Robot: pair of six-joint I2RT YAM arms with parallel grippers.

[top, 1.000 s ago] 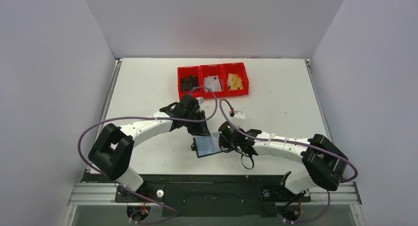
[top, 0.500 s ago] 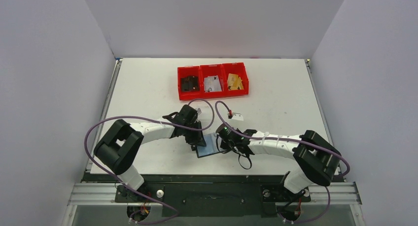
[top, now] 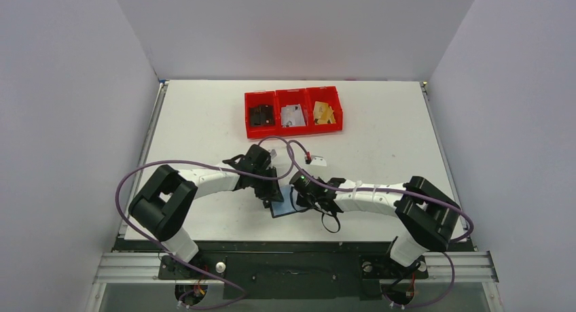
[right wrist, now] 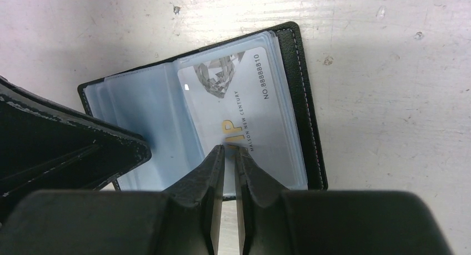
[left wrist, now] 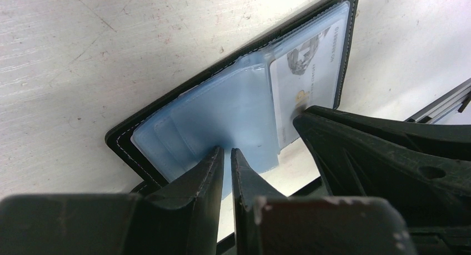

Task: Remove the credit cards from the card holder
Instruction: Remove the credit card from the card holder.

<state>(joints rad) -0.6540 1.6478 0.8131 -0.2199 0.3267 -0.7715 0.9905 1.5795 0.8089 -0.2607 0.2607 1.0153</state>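
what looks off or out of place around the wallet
Nothing spilled or broken. The wallet lies open and skewed to the table's edges, its clear sleeves bulging up near the fold rather than flat. One white card sits in a sleeve.

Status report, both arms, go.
Left gripper pinched shut on clear sleeve. Right gripper shut over VIP card face. Card holder open flat on table, card not yet out. Grippers side by side; nothing else in the way.
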